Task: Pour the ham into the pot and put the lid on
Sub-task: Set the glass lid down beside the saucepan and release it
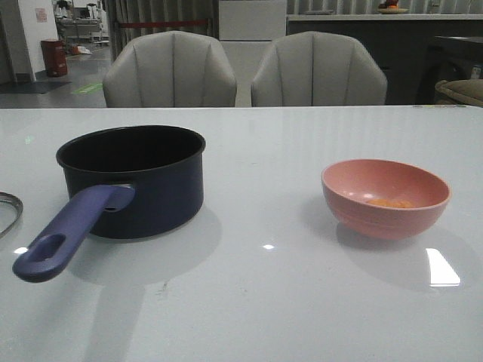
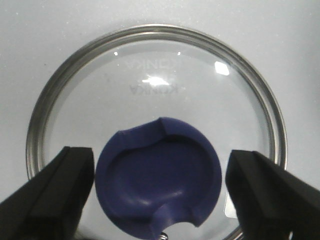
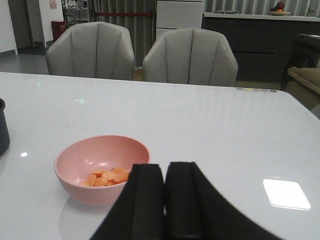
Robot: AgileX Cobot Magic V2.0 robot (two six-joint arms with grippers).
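The dark navy pot point(image 1: 132, 181) stands on the left of the table, its purple-blue handle point(image 1: 68, 235) pointing toward the front. In a pink bowl point(image 1: 385, 197) on the right lie the orange-pink ham point(image 3: 107, 176) pieces. The glass lid point(image 2: 155, 75) lies flat on the table; only a sliver of its rim point(image 1: 7, 213) shows at the far left of the front view. My left gripper point(image 2: 160, 167) is open directly above the lid, one finger on each side of the blue knob point(image 2: 159, 185). My right gripper point(image 3: 164, 169) is shut on nothing, just in front of the bowl.
Two grey chairs point(image 1: 245, 69) stand behind the table's far edge. The white table top point(image 1: 264, 143) reflects ceiling lights. A sliver of the pot's wall point(image 3: 3, 129) shows at the edge of the right wrist view.
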